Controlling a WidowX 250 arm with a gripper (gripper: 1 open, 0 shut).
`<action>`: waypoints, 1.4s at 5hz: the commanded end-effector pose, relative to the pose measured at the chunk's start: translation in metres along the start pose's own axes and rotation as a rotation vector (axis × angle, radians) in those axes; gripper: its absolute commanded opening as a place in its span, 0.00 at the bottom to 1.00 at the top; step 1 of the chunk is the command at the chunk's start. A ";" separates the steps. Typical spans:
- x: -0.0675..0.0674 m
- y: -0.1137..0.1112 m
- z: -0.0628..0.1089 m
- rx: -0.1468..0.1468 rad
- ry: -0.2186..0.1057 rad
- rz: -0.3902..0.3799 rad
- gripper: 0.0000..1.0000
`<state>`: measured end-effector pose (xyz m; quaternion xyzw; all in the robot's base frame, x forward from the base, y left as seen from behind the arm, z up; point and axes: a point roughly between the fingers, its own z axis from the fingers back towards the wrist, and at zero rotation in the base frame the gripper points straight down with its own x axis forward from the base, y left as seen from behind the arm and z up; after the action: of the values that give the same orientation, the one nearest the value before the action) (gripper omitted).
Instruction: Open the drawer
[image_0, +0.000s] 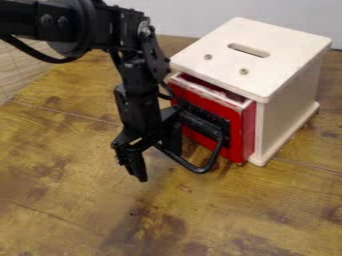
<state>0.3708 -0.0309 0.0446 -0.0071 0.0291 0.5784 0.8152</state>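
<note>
The red-fronted drawer (225, 118) with its black panel sticks out a little from the cream-white box (281, 85) at the right. Its black loop handle (198, 152) reaches forward and left over the table. My black gripper (135, 160) hangs at the left end of that handle, fingers pointing down toward the wood. The fingers stand apart, and the frame does not show whether they close on the handle. The arm rises from the gripper to the upper left.
The box's cream top has a slot (247, 48) and two small screws. The worn wooden table (80, 215) stretches to the left and in front of the box.
</note>
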 end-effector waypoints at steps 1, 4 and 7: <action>-0.004 -0.007 0.016 -0.055 -0.011 -0.006 1.00; -0.005 -0.005 0.018 -0.053 -0.006 0.023 1.00; -0.004 -0.008 0.017 -0.047 -0.005 0.056 1.00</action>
<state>0.3727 -0.0331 0.0468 -0.0078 0.0318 0.6045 0.7960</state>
